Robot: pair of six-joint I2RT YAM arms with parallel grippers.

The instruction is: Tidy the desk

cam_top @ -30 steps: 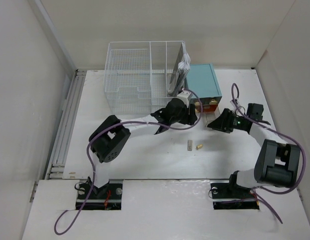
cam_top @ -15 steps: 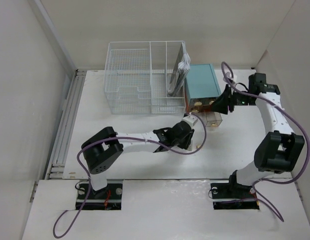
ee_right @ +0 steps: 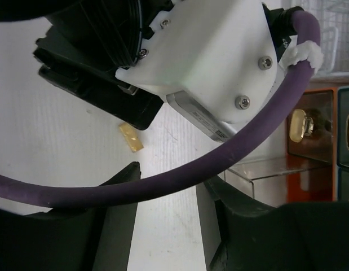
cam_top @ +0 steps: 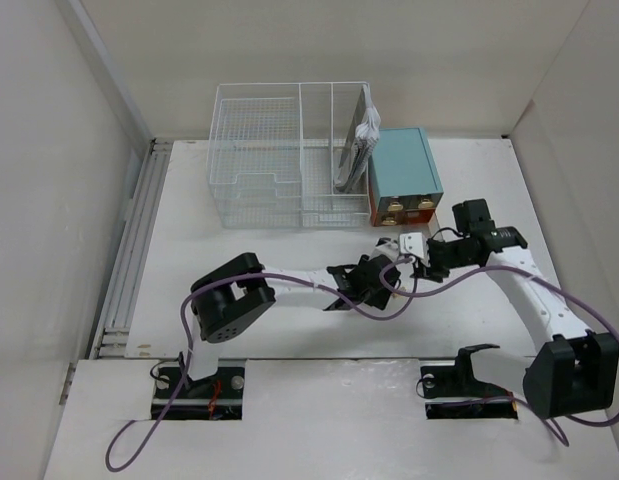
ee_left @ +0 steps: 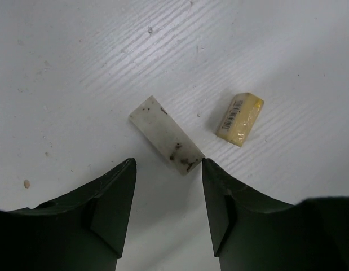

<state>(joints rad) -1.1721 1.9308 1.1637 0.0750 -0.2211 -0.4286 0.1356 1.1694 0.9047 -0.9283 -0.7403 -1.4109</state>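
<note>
The desk (cam_top: 239, 240) is the white tabletop. In the left wrist view, a small white eraser-like block (ee_left: 166, 134) with dark specks lies flat on it, with a small yellow block (ee_left: 240, 118) to its right. My left gripper (ee_left: 167, 165) is open just short of the white block, whose near end sits at the mouth of the jaws. In the top view my left gripper (cam_top: 381, 283) covers the white block. My right gripper (ee_right: 168, 183) is open and empty, close beside the left wrist (cam_top: 426, 260). The left arm's purple cable (ee_right: 219, 155) crosses in front of the right gripper's fingers.
A white wire-mesh rack (cam_top: 289, 155) stands at the back, with papers in its right slot. A teal drawer box (cam_top: 404, 175) is beside it. A clear drawer (ee_right: 270, 169) lies on the desk before the box. White walls enclose the desk.
The right arm swung from the teal box forward, next to the left wrist. The left gripper has moved forward and down to the two blocks.
</note>
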